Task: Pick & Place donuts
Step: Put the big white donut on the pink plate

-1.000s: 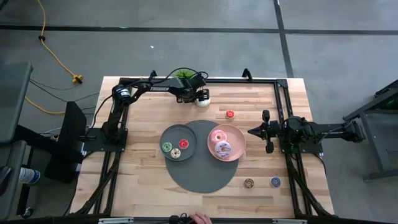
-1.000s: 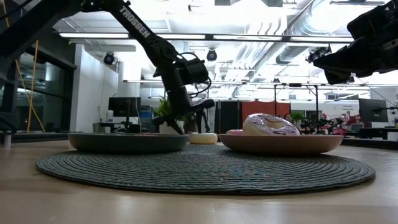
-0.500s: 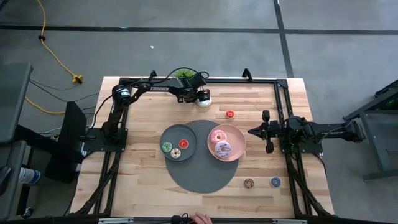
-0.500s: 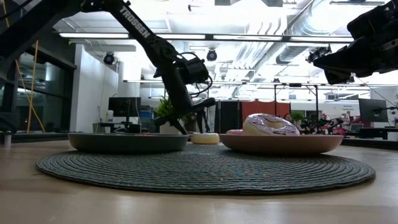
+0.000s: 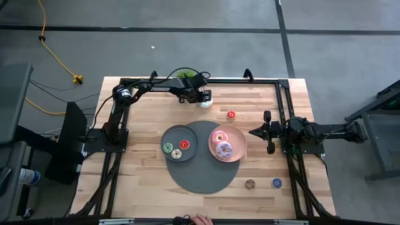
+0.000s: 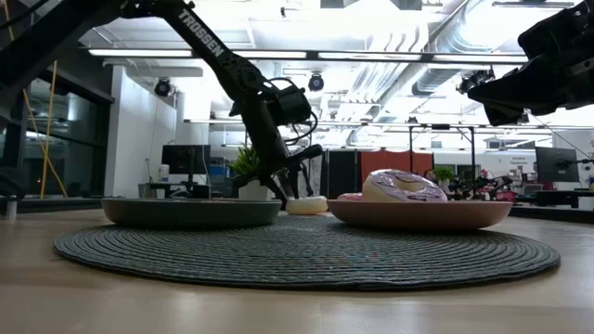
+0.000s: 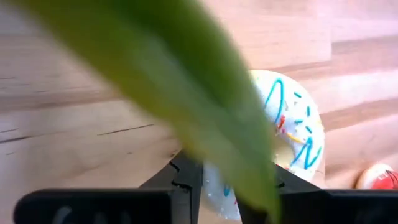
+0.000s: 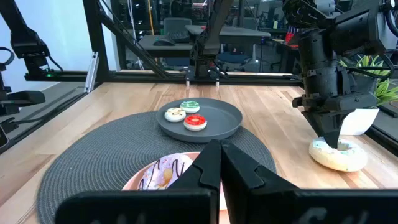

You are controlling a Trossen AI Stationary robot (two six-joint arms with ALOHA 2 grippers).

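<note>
A white iced donut lies flat on the wood near the table's far edge. My left gripper points down at it, closing and nearly shut, one finger at each side of the donut's near part. A green leaf hides much of the left wrist view. Pink and purple donuts lie in the pink plate. Tiny green, red and cream donuts lie in the grey plate. My right gripper waits shut at the table's right side. My left gripper comes from above, pointing down, its fingers astride the white donut's near side, which rests flat on the table. The leaf and the gripper hide the pads, so I cannot tell whether they touch the donut.
A round grey mat lies under both plates. Loose tiny donuts lie on the wood: red, brown, blue. A small green plant stands at the far edge beside the left gripper. A person's hand shows at the near edge.
My left gripper has closed further at the white donut; in the low view its fingers stay about as low beside it. The donut has stayed in place.
</note>
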